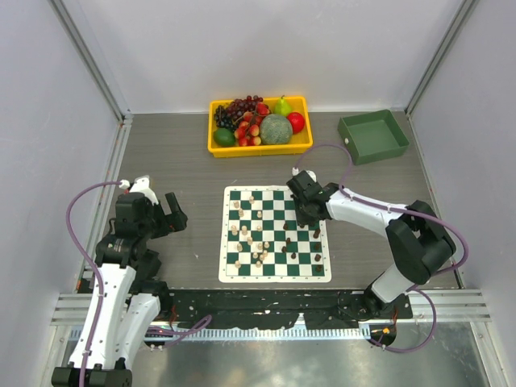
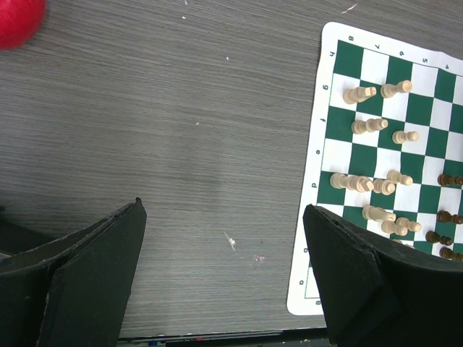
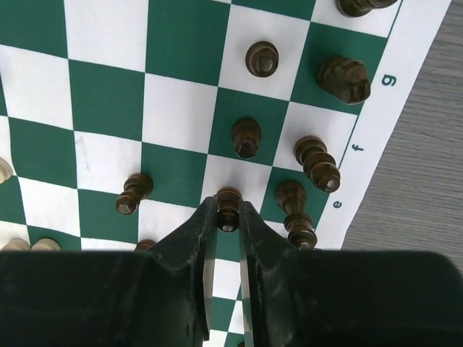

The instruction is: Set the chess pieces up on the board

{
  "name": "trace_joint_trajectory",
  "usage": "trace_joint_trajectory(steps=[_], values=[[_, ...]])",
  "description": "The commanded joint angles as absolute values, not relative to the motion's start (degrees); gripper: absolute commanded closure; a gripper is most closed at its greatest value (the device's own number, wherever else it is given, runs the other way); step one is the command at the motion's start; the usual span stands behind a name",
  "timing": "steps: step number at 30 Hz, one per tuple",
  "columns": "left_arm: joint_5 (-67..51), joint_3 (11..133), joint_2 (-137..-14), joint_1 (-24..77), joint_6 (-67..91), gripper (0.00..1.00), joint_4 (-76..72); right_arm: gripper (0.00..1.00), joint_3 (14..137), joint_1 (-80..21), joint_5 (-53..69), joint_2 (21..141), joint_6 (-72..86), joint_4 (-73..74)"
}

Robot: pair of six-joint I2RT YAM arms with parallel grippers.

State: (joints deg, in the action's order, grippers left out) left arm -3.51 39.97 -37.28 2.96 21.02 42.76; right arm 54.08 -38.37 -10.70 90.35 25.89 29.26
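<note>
The green-and-white board [image 1: 274,279] lies between my arms. Light chess pieces [image 1: 246,234] stand scattered on its left half, dark ones [image 1: 318,258] on its right. My right gripper [image 1: 309,216] hovers over the right half. In the right wrist view the gripper [image 3: 228,213] is opening around a dark brown piece [image 3: 229,195] that stands on the board [image 3: 405,94]. More dark pieces [image 3: 246,137] stand close ahead and to the right [image 3: 296,210]. My left gripper [image 1: 176,214] is open over bare table left of the board [image 2: 318,159], with nothing between its fingers [image 2: 224,206]. Light pieces [image 2: 354,182] show there.
A yellow tray [image 1: 214,147] of fruit stands at the back centre, a green bin [image 1: 372,137] at the back right. A red fruit [image 2: 18,18] shows at the left wrist view's top corner. Grey walls close in on both sides.
</note>
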Motion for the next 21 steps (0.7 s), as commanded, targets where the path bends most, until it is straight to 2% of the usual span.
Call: trace_joint_trajectory(steps=[1, 13, 21], values=[[-3.87, 41.04, -37.00, 2.81, 21.27, 0.02, 42.36, 0.78, 54.05, -38.23, -11.61, 90.79, 26.54, 26.98], [-4.30, 41.13, -37.27, 2.72, 21.18, 0.02, 42.28, 0.65, 55.55, -38.23, -11.78, 88.78, 26.11, 28.30], [-3.78, 41.31, -37.27, 2.73, 21.09, 0.02, 42.45, 0.60, 57.57, -39.11, -8.26, 84.38, 25.40, 28.39]])
